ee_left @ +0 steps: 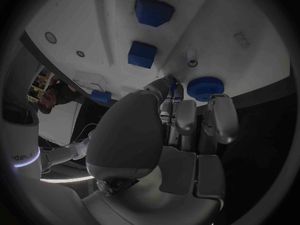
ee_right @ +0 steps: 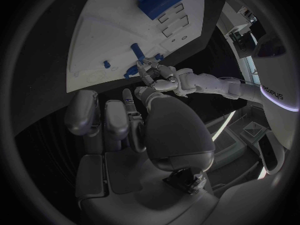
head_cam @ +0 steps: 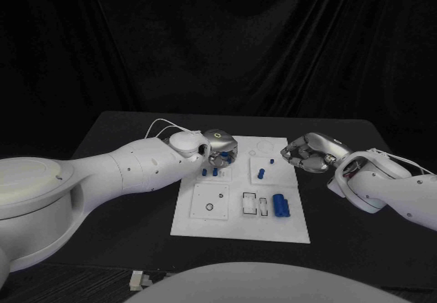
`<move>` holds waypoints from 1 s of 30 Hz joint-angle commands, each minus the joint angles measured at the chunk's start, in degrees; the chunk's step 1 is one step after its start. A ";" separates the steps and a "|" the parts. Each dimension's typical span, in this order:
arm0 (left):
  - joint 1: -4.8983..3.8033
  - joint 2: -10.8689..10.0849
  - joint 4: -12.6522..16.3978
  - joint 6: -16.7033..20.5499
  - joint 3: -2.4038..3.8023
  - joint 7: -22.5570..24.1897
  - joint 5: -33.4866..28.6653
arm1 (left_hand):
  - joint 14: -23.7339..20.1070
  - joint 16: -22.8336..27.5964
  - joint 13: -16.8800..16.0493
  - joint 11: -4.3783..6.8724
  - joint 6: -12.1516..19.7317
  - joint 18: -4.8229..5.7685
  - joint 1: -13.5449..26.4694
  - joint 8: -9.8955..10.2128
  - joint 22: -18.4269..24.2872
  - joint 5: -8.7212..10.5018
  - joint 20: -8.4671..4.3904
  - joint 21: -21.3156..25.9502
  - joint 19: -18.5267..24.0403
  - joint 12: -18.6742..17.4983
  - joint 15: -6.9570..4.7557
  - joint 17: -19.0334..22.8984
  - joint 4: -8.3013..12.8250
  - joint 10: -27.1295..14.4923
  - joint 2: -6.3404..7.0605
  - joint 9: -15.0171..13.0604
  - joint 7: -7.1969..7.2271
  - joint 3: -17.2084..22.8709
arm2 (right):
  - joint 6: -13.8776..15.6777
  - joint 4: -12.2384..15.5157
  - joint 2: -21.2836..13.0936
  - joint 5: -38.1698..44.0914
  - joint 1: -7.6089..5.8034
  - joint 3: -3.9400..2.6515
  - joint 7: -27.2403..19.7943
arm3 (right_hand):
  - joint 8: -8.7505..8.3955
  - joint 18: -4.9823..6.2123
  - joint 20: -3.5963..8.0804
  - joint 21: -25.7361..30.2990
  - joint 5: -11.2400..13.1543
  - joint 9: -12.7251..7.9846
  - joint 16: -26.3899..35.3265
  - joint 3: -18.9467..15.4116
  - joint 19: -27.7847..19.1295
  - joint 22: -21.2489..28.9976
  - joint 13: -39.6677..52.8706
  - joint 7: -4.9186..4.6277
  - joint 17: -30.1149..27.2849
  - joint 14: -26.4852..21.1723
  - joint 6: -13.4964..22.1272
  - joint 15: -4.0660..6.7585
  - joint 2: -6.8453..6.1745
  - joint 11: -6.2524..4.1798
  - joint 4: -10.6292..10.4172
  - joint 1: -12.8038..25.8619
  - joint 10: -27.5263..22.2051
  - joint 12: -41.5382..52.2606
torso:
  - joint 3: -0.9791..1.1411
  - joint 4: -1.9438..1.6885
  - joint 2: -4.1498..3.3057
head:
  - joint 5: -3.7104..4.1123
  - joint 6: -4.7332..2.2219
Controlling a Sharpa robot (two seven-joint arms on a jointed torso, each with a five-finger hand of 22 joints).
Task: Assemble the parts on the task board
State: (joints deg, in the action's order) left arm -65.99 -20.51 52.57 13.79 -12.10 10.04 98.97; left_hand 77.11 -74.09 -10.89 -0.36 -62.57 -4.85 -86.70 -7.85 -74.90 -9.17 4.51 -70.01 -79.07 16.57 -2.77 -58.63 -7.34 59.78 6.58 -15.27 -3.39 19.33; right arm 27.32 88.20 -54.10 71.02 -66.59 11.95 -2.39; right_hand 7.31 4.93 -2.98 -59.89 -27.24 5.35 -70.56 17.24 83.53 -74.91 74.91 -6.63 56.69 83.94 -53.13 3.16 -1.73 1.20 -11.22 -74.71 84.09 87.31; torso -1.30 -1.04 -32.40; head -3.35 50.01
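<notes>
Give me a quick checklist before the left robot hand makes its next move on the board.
1. Left robot hand over the task board: ok.
2. Left fingers holding a part: ok.
3. Right robot hand off the board's parts, holding nothing: ok.
4. Large blue cylinder lying free near the board's front: ok.
5. Small blue peg untouched in its tray: ok.

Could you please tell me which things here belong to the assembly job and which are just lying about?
Job: white task board; blue parts on it, such as the blue cylinder; left hand; right hand.
Lying about: small white pieces at the table's front edge.
</notes>
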 commanded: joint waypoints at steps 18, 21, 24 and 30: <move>-3.52 -8.23 11.39 3.50 -0.01 1.27 0.11 | 1.25 1.10 4.60 -0.45 0.84 0.51 0.27 2.63 -9.31 3.18 -0.15 0.15 -0.98 -7.57 0.26 1.55 0.49 4.81 0.62 0.92 -0.27 1.93 | -0.28 -0.33 0.19 0.03 0.11 -0.03 0.19 | -0.07 0.71 -0.10 0.64 -0.03 -0.09 0.27 -0.11 -0.02 -7.32 9.41 0.00 -0.03 0.96 -0.30 -0.23 -0.31 0.26 0.36 -0.25 3.16 -0.29 | -0.02 -0.07 0.09 | 0.43 -0.01; -4.80 -10.21 13.47 3.08 -0.01 1.85 0.11 | 0.91 1.44 4.92 -0.04 0.84 0.38 0.39 2.87 -9.12 4.63 -0.13 0.96 -0.58 -8.33 0.05 2.00 0.21 4.74 0.75 1.02 0.15 2.06 | -0.36 -0.36 0.13 -0.03 0.11 -0.03 0.25 | -0.07 0.71 -0.10 0.64 -0.03 -0.09 0.27 -0.11 -0.02 -7.32 9.41 0.00 -0.03 0.96 -0.30 -0.23 -0.31 0.26 0.36 -0.25 3.16 -0.29 | -0.02 -0.10 0.14 | 0.53 -0.01; -5.61 -11.85 15.01 2.67 -0.01 2.16 0.11 | 0.61 1.72 5.14 0.29 1.06 0.29 0.33 3.19 -8.98 5.93 -0.09 1.59 -0.27 -8.99 -0.18 2.44 -0.04 4.49 0.88 1.17 0.54 2.29 | -0.42 -0.34 0.07 -0.06 0.11 -0.03 0.29 | -0.07 0.71 -0.10 0.64 -0.03 -0.09 0.27 -0.11 -0.02 -7.32 9.41 0.00 -0.03 0.96 -0.30 -0.23 -0.31 0.26 0.36 -0.25 3.16 -0.29 | -0.01 -0.06 0.13 | 0.44 -0.01; -6.24 -13.52 15.86 0.66 -0.03 2.23 0.11 | 0.34 2.00 5.21 0.31 1.20 0.22 0.46 3.36 -8.88 6.25 -0.08 2.04 -0.04 -9.29 -0.22 2.87 -0.25 4.35 1.07 1.24 0.59 2.31 | -0.57 -0.35 0.09 -0.08 0.11 -0.03 0.38 | -0.06 0.71 -0.10 0.68 -0.04 -0.09 0.30 -0.09 -0.03 -7.32 9.35 0.01 -0.09 0.95 -0.33 -0.23 -0.30 0.26 0.38 -0.28 3.13 -0.32 | 0.00 0.04 0.06 | 0.11 -0.01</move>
State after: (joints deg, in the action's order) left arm -72.05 -34.01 68.20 16.12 -12.17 11.01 99.03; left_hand 77.70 -72.29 -5.74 -0.40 -61.52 -4.85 -86.31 -4.87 -74.94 -3.16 4.43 -68.22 -79.54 7.56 -2.98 -55.82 -7.37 64.28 6.98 -14.09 -3.17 21.55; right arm 27.09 87.83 -53.96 70.97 -66.58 11.94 -2.36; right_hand 7.31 4.93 -2.97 -59.46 -27.24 5.35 -70.56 17.24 83.53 -74.90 74.90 -6.63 56.70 83.94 -53.13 3.16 -1.73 1.20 -11.22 -74.71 84.09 87.31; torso -1.31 -1.05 -32.28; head -3.13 50.01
